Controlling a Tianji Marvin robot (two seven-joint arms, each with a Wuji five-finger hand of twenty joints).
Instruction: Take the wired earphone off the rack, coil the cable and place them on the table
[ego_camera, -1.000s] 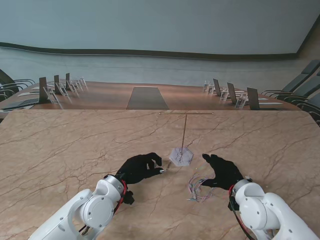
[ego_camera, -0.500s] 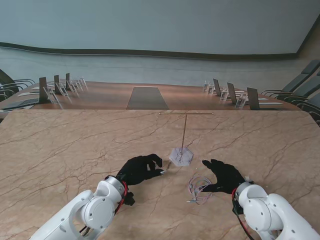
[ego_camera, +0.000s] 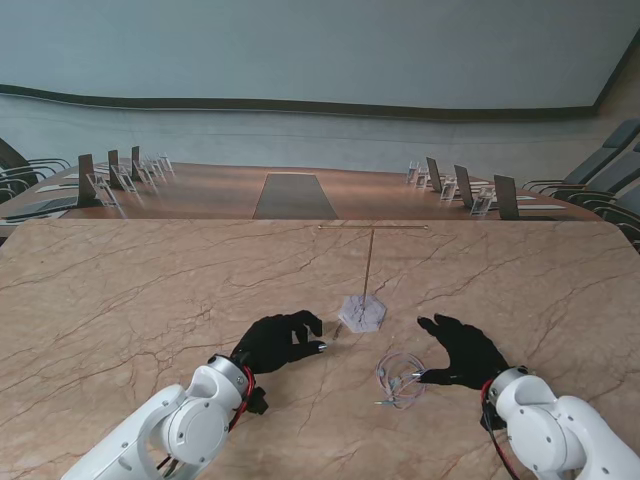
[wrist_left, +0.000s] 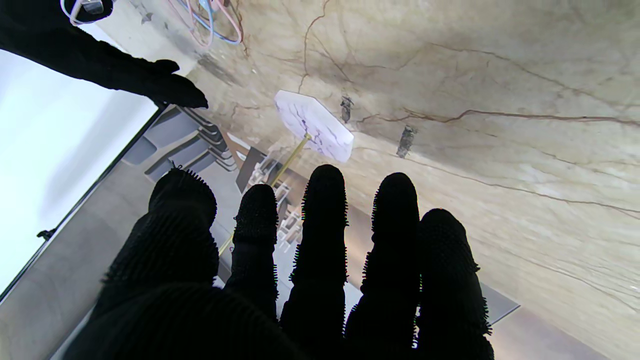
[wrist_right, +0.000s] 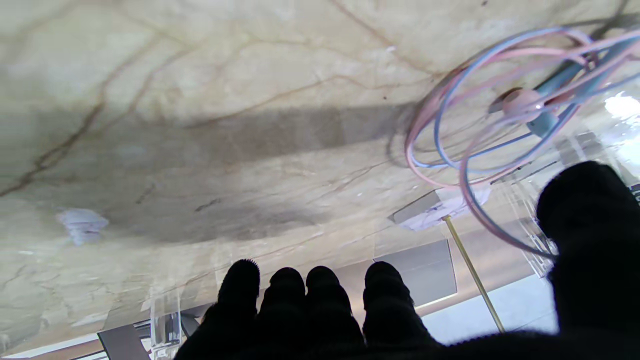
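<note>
While the coiled earphone (ego_camera: 398, 377) lies loose on the tabletop (ego_camera: 120, 300), nearer to me than the rack (ego_camera: 363, 300) and a little to its right, the risk I note is the coil itself: pink and blue loops sit slack, with nothing binding them, and an earbud rests among the strands. The right hand (ego_camera: 462, 350) hovers just beside it on the right, with the thumb tip close to or touching the outer loops; I cannot tell which. If a rough glove snags a strand as that hand moves off, my guess is the coil would drag open or slide across the marble. A second risk is the rack, a thin gold rod on a small pale base: it looks light, and the left hand (ego_camera: 277, 341) sits just beside the base, so a careless sweep could tip it. As for state: right hand spread, four fingers together and straight, thumb apart, nothing held. Left hand also holds nothing, fingers extended side by side with the thumb slightly off, palm down over bare tabletop. Rack bar carries no cable. Task looks all but finished, with placement already done.
</note>
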